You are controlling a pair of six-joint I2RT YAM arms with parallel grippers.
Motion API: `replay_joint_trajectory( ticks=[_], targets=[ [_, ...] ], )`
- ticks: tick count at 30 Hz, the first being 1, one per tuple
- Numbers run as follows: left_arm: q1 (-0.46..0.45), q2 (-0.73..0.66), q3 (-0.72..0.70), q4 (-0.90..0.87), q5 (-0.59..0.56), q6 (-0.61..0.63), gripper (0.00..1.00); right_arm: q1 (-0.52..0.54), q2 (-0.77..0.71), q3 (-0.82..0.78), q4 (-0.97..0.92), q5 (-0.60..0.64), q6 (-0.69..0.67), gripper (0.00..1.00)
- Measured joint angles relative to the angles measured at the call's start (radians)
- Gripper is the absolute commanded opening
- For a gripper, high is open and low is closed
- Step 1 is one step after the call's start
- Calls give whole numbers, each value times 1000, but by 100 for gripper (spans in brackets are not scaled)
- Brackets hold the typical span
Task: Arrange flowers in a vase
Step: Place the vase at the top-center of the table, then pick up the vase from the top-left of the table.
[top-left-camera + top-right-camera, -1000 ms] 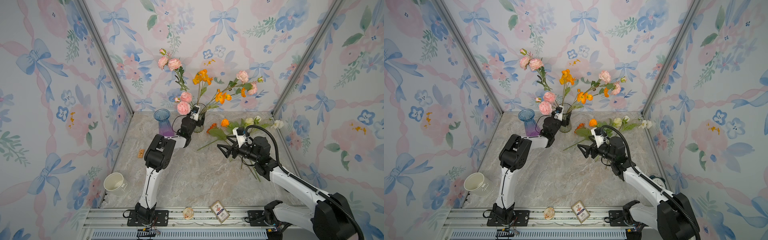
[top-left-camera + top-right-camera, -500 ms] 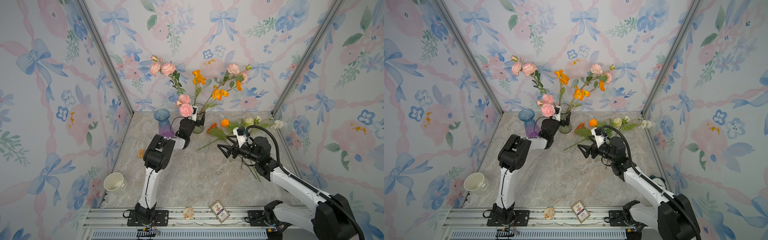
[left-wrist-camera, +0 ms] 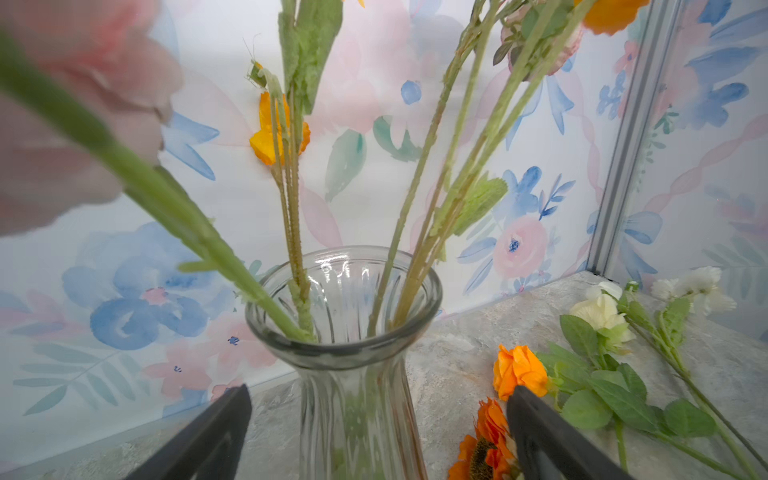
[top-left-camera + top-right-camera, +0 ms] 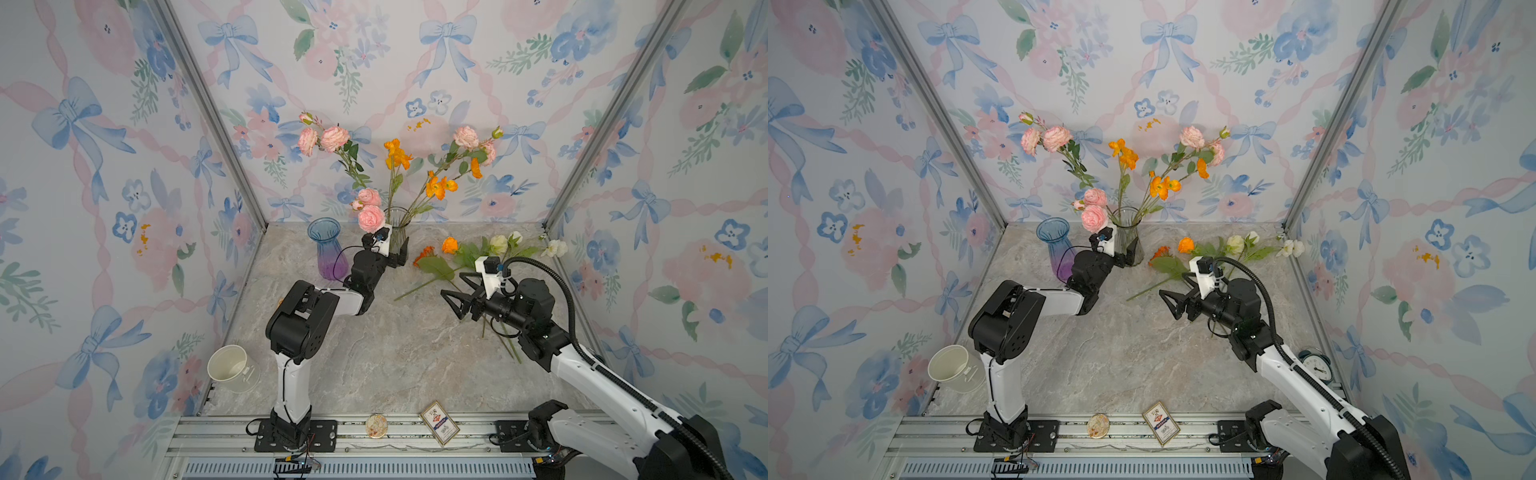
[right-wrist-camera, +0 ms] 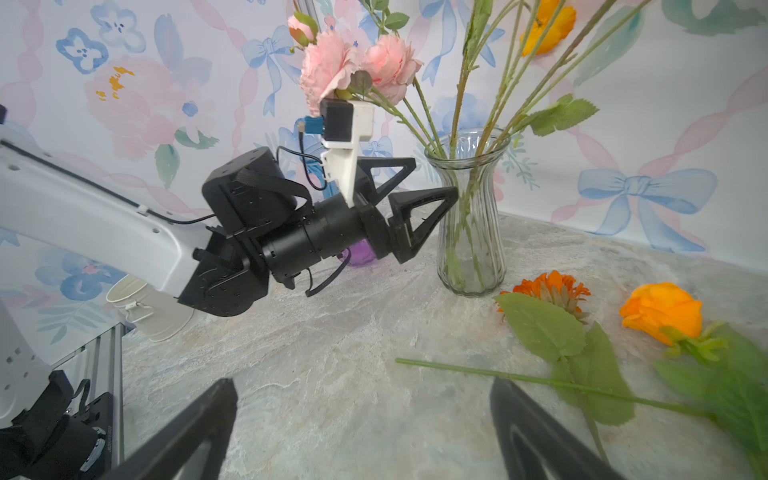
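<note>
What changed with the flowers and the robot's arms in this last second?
The flowers in the clear vase swung from leaning right to standing more upright. The left pincer opened wide, its jaws now flanking the vase. Unchanged: the right pincer, open near the loose flowers on the table, the blue vase and the white cup.

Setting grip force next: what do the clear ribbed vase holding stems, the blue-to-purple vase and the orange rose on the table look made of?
Clear ribbed vase: likely glass, glossy; stems show through, bright glints on the rim. Blue-to-purple vase: probably tinted glass, translucent and shiny; plastic is possible. Orange rose: looks like matte fabric petals on a plastic-looking green stem.
</note>
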Motion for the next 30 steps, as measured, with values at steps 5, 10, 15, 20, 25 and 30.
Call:
replay_joint_trajectory(
  ticks=[5, 10, 15, 20, 25, 30],
  targets=[
    [-34, -196, -172, -3, -54, -14, 98, 126, 9, 102, -171, 134, -24, 97],
    [-38, -395, -339, -48, -156, -11, 98, 234, 0, 127, -225, 202, -37, 97],
    [-10, -535, -456, -135, -266, 3, 98, 257, -1, 127, -247, 239, -33, 97],
    [69, -619, -544, -167, -296, 5, 98, 269, 13, 140, -258, 261, -21, 97],
    [136, -616, -547, -150, -270, 5, 98, 300, 81, 208, -267, 279, -17, 97],
    [192, -541, -508, -116, -245, 5, 98, 320, 128, 223, -263, 282, -18, 97]
  ],
)
